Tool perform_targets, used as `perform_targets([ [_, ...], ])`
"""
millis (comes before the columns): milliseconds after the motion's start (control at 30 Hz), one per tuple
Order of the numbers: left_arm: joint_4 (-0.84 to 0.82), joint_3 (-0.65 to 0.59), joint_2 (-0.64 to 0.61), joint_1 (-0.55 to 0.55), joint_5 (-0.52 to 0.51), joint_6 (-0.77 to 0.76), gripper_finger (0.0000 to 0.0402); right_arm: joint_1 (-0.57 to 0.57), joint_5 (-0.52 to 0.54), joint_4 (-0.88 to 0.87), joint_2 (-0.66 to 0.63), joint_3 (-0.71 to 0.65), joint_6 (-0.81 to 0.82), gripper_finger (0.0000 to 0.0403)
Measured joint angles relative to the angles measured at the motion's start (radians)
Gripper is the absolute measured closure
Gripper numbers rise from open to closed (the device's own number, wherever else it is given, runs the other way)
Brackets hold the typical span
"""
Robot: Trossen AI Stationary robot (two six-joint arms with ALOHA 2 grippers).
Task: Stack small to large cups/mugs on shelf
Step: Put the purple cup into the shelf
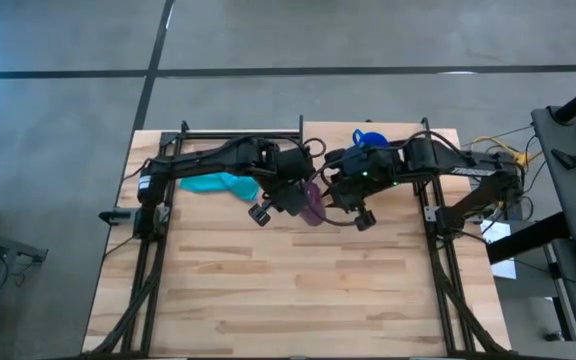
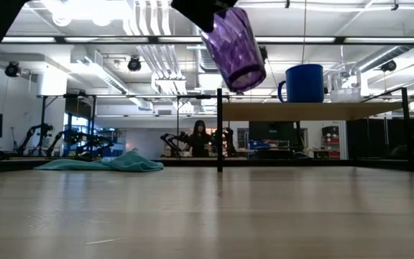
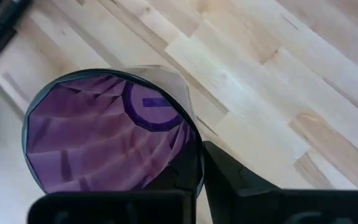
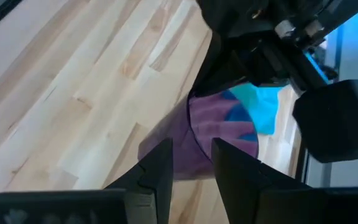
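The purple ribbed tumbler (image 2: 234, 47) hangs tilted in the air in front of the shelf (image 2: 315, 110), held by my left gripper (image 3: 194, 180), which is shut on its rim. From above, the tumbler (image 1: 313, 205) shows between the two arms. My right gripper (image 4: 191, 165) stands open just to the right of the tumbler (image 4: 219, 134), touching nothing. The blue handled mug (image 2: 304, 83) stands upright on its base on the shelf top. A small clear cup (image 2: 345, 93) stands to its right. My left gripper holds the tumbler by the wall at its rim (image 3: 188, 155), with one finger inside the mouth and the other finger (image 3: 235, 180) outside. The fingers slant down from above. The tumbler hangs below them, lifted clear and tilted, its base (image 2: 245, 78) lowest.
A teal cloth (image 1: 218, 184) lies on the table at the far left, behind my left arm. The shelf's black posts (image 2: 219, 129) stand at the far side. The near half of the wooden tabletop (image 1: 298, 290) lies bare.
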Motion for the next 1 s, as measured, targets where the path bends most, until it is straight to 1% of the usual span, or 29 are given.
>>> perform_targets([
  [300,0.000,-0.065,0.000,-0.009,0.002,-0.011,0.0401,0.003,-0.002,-0.051,0.058,0.000,0.067,0.0298],
  [433,0.002,-0.107,0.000,-0.009,0.004,-0.106,0.0401,0.013,-0.008,-0.149,0.069,0.000,0.128,0.0298],
  [600,0.010,-0.185,0.001,-0.009,0.004,-0.138,0.0401,0.030,-0.008,-0.271,0.066,0.000,0.226,0.0298],
  [767,0.144,-0.265,0.002,-0.009,0.003,-0.159,0.0401,0.054,-0.008,-0.307,0.046,-0.001,0.327,0.0298],
  [867,0.250,-0.285,0.002,-0.010,0.002,-0.159,0.0401,0.065,-0.008,-0.308,0.032,-0.001,0.357,0.0298],
  [1000,0.287,-0.291,0.008,-0.010,0.000,-0.161,0.0401,0.070,-0.008,-0.311,0.010,-0.001,0.396,0.0298],
])
